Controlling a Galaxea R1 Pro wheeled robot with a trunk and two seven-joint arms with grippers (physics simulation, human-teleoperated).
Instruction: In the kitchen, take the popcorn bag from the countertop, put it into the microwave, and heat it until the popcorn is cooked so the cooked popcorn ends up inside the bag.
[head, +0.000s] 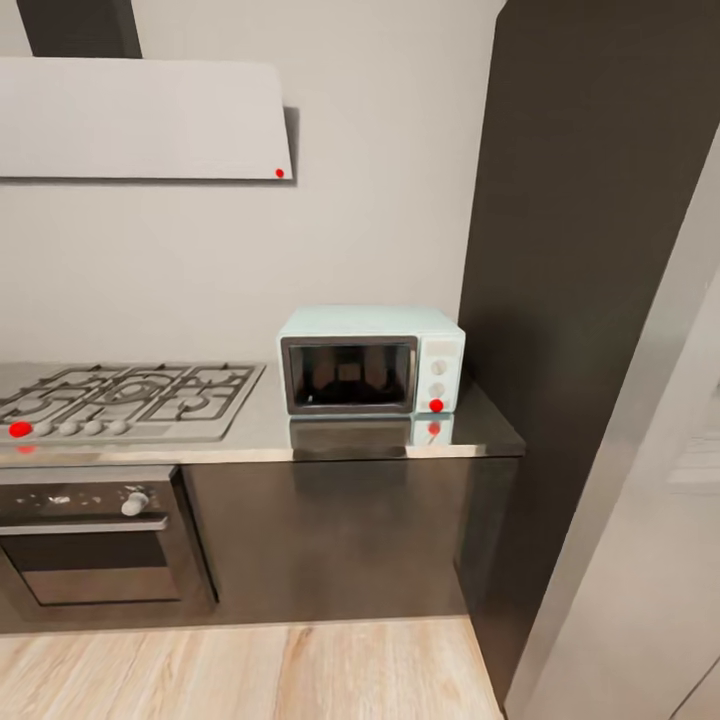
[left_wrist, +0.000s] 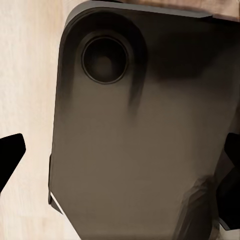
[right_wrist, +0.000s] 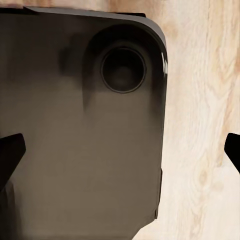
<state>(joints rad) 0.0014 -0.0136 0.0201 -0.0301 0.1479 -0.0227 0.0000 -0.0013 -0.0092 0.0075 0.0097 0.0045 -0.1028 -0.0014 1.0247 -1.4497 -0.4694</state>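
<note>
the microwave (head: 371, 361) is seen on the countertop (head: 260, 436) beside the gas hob (head: 125, 398), no popcorn bag being visible, while both grippers' jaws are held wide and empty above the robot base (left_wrist: 140, 150), as suits travel.

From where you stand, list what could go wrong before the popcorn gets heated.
1. No popcorn bag lies on the countertop by the microwave, so it may first need a search elsewhere.
2. The microwave door looks shut; reaching in before opening it would hit glass.
3. The tall dark cabinet stands close beside the microwave, likely cramping the right arm.
</note>
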